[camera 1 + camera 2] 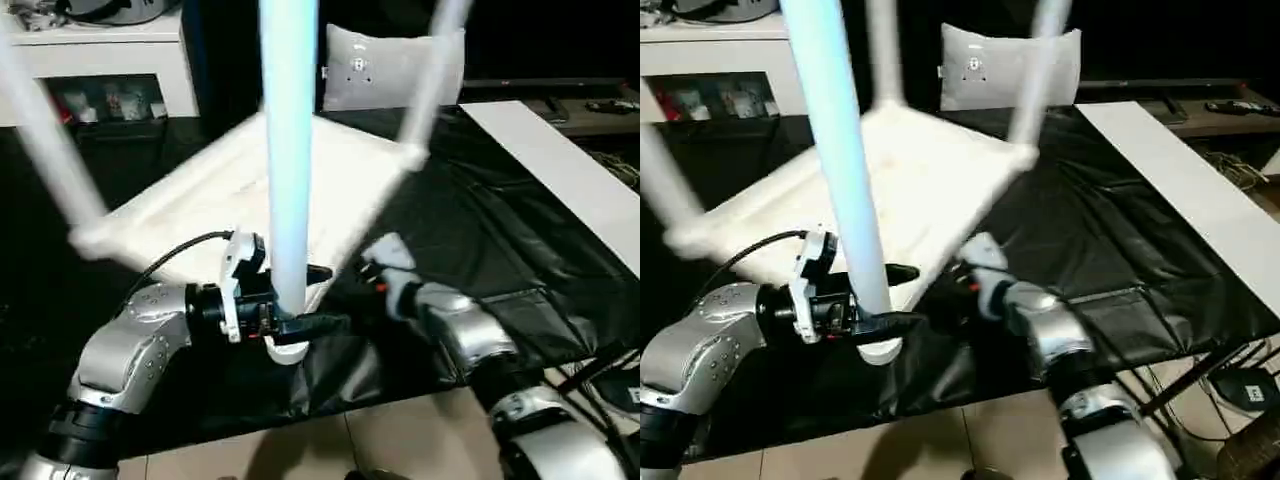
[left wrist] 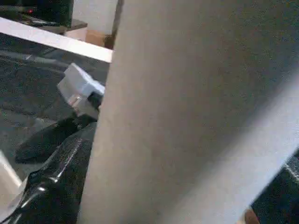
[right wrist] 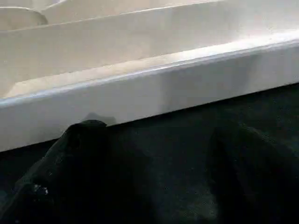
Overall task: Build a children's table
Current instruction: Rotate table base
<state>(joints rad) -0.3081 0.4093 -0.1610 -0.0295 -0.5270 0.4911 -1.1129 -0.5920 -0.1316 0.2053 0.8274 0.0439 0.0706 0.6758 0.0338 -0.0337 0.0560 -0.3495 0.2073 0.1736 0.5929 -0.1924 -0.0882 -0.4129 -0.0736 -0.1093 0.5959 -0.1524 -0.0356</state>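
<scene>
- Tabletop [image 1: 250, 190] lay upside down on your black sheet [image 1: 500, 250], its white underside facing up and one corner pointing toward your robot.
- That square sat tilted, its near corner lifted off the sheet.
- Three white legs stood in its corner sockets: one at the left corner [image 1: 45, 140], one at the right corner [image 1: 430, 80], and a third at the far corner [image 1: 883, 50], each with its long axis running upward, the left and right ones leaning outward.
- Your fourth leg [image 1: 288, 150] stood close to the head camera, nearly vertical, its long axis running from its flared end [image 1: 287, 349] at the near corner up past the top of the view.
- Your left gripper [image 1: 300, 300] reached in level from the left with its two black fingers spread wide on either side of that leg's lower part, just above the flared end; whether the fingers actually pressed on the tube, you could not tell from these views.
- From your left wrist camera the same leg [image 2: 187, 116] crossed the view as a broad pale column.
- Your right gripper [image 3: 154, 186] held nothing, its dark fingers [image 3: 79, 154] wide apart and pointing at the tabletop's near edge [image 3: 149, 98], close to it.
- Behind the work stood a white cabinet [image 1: 100, 60] at the far left and a white board [image 1: 560, 170] along the right.
</scene>
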